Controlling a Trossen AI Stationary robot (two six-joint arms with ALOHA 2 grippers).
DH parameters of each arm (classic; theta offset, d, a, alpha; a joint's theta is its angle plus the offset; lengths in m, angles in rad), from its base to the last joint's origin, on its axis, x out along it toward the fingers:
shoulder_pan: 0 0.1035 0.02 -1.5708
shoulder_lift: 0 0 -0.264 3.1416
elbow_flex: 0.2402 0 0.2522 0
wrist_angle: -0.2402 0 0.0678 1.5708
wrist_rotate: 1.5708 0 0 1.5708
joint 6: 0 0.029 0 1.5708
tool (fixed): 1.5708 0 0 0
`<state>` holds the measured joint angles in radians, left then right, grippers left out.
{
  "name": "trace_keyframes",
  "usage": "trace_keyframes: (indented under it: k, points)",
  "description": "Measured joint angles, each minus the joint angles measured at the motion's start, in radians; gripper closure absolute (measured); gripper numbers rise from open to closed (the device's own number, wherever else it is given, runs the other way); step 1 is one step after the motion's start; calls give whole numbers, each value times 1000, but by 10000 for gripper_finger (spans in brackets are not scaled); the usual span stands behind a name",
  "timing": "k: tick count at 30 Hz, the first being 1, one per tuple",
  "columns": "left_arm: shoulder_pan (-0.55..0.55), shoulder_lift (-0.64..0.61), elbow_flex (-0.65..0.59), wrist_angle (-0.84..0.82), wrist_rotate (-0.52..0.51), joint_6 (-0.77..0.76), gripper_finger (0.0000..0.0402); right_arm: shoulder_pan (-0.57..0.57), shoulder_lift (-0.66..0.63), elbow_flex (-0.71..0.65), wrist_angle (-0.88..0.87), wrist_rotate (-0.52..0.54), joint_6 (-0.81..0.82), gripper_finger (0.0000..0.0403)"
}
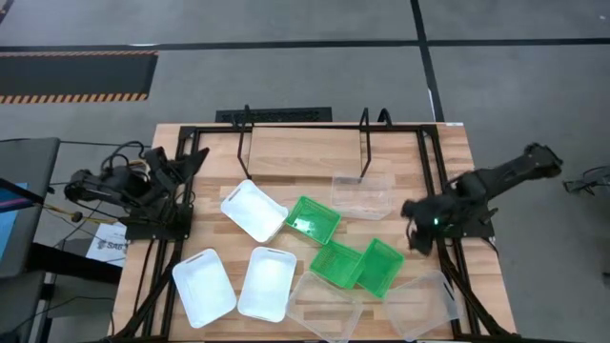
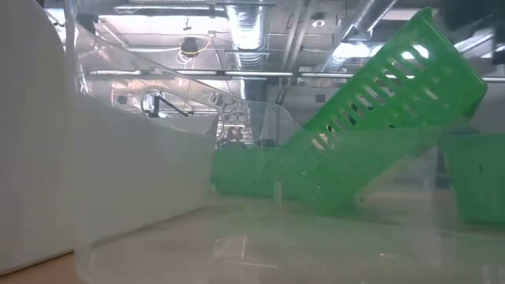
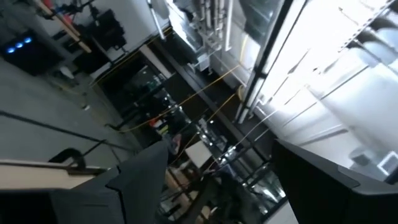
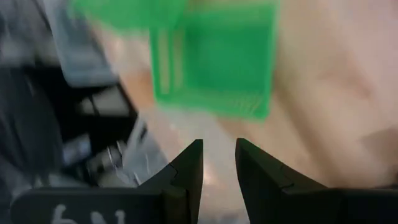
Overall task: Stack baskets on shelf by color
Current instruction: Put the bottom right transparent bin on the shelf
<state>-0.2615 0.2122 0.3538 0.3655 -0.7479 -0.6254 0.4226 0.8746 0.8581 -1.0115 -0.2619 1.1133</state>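
The right gripper (image 1: pixel 416 238) hangs over the right part of the wooden table (image 1: pixel 286 152), its two dark fingers (image 4: pixel 186 168) standing a narrow gap apart with nothing between them. Just beside it, toward the table's middle, lies a bright green lattice-sided plastic basket (image 1: pixel 380 266), touching a second green basket (image 1: pixel 336 264), tilted up on one edge in the low view (image 2: pixel 379 95); a third green basket sits farther in. Nearer the front edge than the gripper sits a clear plastic basket (image 1: pixel 421 303), with another clear basket (image 1: pixel 324 303) beyond it, and a third clear basket (image 1: pixel 362 194) lies toward the back. Three opaque white baskets (image 1: pixel 254 210) (image 1: pixel 203 286) (image 1: pixel 266 283) lie well apart from it across the table. The black thin-rod shelf (image 1: pixel 303 129) stands at the back, bare. The left gripper (image 3: pixel 211 186) waits over the table's left side, jaws wide and holding nothing.
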Motion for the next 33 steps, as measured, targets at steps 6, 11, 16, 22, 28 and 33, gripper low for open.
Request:
trace_keyframes:
  k: [6, 11, 16, 22, 28, 33]
  points:
    - [0, 13, 1, -19, -13, -4, 123, 219, 95, 0, 24, -2, 23, 284]
    - [0, 13, 2, -19, -57, 16, 123, 367, 186, 0, 28, 26, 15, 284]
    - [0, 13, 2, -22, -71, 19, 123, 454, 261, 0, 69, 32, 13, 275]
    - [0, 13, 2, -53, -72, 15, 123, 481, 295, 0, 91, 73, 10, 205]
    - [0, 13, 2, -99, -72, -14, 123, 477, 322, 1, 90, 140, -74, 146]
    - [0, 13, 2, -117, -72, -33, 123, 473, 380, 1, 120, 181, -207, 145]
